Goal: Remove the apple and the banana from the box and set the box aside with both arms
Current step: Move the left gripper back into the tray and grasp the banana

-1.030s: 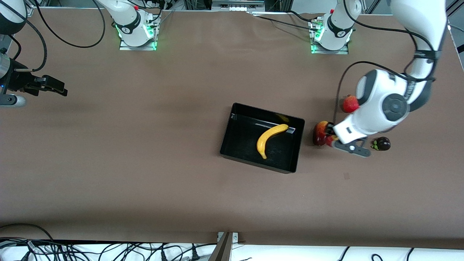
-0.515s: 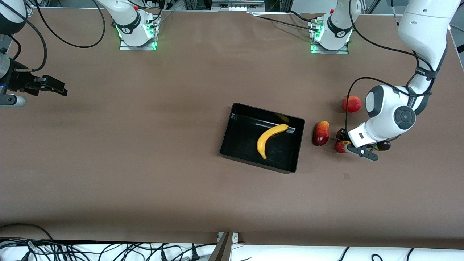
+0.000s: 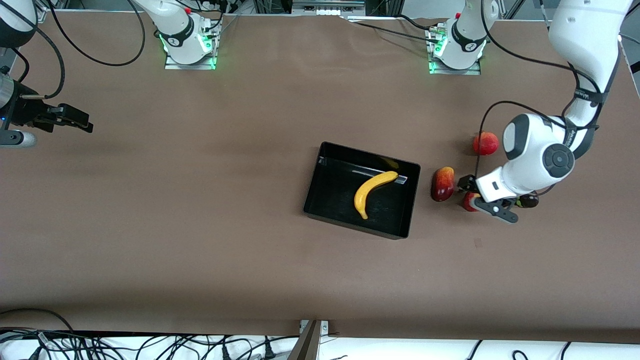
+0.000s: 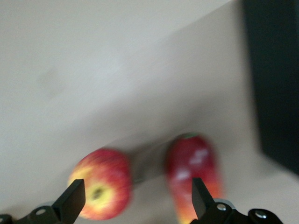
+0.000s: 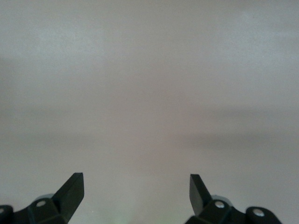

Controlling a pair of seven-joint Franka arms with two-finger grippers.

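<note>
The yellow banana (image 3: 372, 192) lies in the black box (image 3: 330, 200) at mid-table. The red apple with yellow blotches (image 3: 468, 203) lies on the table between the box and the left arm's end, partly hidden under my left gripper (image 3: 471, 194). My left gripper is open and low over the table. In the left wrist view the gripper (image 4: 135, 203) has the apple (image 4: 100, 189) just inside one finger (image 4: 72, 200) and the elongated red fruit (image 4: 192, 165) at its other finger. My right gripper (image 3: 75, 120) is open and empty over bare table (image 5: 135, 191) at the right arm's end, waiting.
The elongated dark red fruit (image 3: 443, 183) lies between the box and the apple. A round red fruit (image 3: 485, 143) lies farther from the front camera. A dark purple fruit (image 3: 529, 201) sits beside the left wrist. The box wall (image 4: 273, 84) shows in the left wrist view.
My left gripper has moved from over the elongated red fruit toward the left arm's end and come down at the apple. The right arm has not moved.
</note>
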